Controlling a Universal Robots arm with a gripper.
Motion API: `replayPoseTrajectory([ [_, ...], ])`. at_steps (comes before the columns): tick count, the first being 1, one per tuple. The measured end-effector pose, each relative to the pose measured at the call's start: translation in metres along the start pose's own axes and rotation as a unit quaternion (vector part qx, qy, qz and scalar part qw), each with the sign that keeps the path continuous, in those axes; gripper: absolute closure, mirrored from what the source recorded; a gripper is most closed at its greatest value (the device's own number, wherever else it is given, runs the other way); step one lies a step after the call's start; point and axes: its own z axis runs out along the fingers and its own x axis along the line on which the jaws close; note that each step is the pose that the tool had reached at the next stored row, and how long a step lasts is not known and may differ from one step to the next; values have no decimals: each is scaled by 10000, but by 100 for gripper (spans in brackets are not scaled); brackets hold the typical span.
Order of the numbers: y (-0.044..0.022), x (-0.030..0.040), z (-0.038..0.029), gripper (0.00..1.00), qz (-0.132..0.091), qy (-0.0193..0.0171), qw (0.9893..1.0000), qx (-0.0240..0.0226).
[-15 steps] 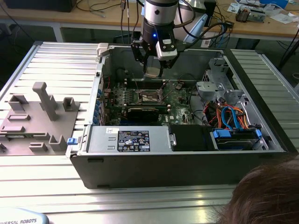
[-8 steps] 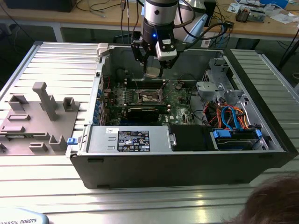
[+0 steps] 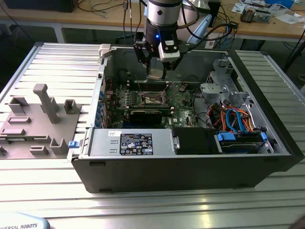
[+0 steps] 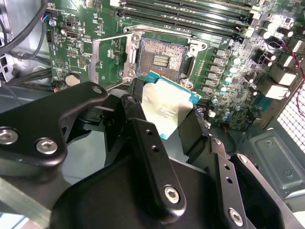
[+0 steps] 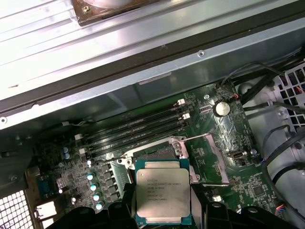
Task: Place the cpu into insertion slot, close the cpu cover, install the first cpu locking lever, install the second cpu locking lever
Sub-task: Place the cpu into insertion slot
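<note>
2 black fingers [image 4: 140, 133] of the gripper [image 4: 164, 112] pinch the cpu [image 5: 163, 194] by opposite edges, so the jaws stand narrow, closed to the chip's width. Holding it by the rim leaves its underside bare and facing the board, as seating it requires. The metal top faces up toward both wrist cameras.

In the exterior view the chip hangs inside the open case [image 3: 190, 162], above the slot [image 4: 161, 59] and apart from it, not yet seated. The slot lies uncovered, its gold-tinged centre plain in the second wrist view. That is because the cover [image 5: 219, 157] is swung open and lies just beside it, leaving a free way down.

A thin lever [image 4: 114, 87] juts out near the socket's corner. I judge it released, since the cover could hardly lie open otherwise. The case rests on a ribbed worktop [image 3: 143, 205].
</note>
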Motion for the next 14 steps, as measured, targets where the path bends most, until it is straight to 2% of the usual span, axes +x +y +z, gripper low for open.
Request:
replayPoseTrajectory([
  [14,-1,0,8,46,124,-11,9999,-2],
])
